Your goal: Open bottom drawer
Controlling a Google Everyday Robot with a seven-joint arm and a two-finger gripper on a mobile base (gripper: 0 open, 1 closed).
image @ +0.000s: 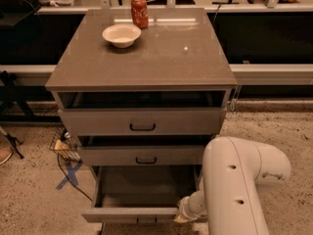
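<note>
The grey-taupe cabinet (142, 62) has three drawers. The bottom drawer (139, 199) is pulled well out, and its empty inside shows. Its flat front (127, 214) lies along the lower edge of the view, with the small black bar handle (145, 221) fully visible. My white arm (234, 185) reaches down at the right. My gripper (182, 214) is at the right end of the drawer front, mostly hidden behind the arm. The top drawer (142, 121) and middle drawer (145, 155) stand slightly ajar.
A white bowl (121, 35) and a red soda can (139, 11) stand on the cabinet top. A basket of small items, a cable and blue tape (68, 174) lie on the speckled floor at the left. A dark counter runs behind.
</note>
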